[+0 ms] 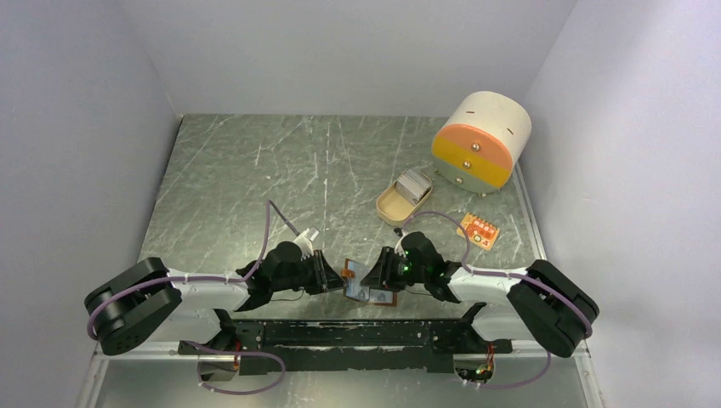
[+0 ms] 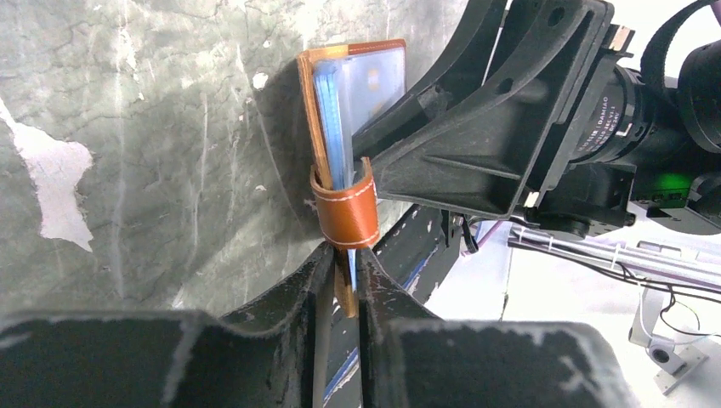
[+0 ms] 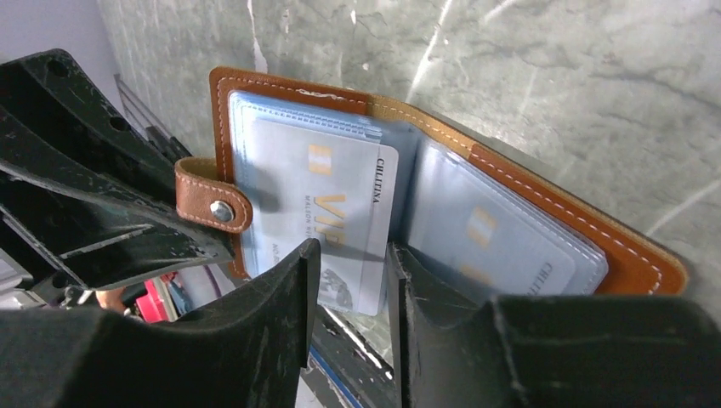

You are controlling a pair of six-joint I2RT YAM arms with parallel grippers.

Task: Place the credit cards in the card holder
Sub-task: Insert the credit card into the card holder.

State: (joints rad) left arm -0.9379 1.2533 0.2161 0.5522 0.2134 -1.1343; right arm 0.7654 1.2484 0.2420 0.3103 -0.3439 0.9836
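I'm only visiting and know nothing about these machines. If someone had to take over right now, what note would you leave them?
Left claw: shut on the edge of the card holder, keeping it open close to the arms' bases.
Right claw: jaws apart, tips at a VIP card that sticks partway out of a sleeve. It does not look gripped.
Done: another card sits in the facing sleeve.
Left to do: push the VIP card home, then fetch the remaining cards stacked in the tan dish, probably one at a time.
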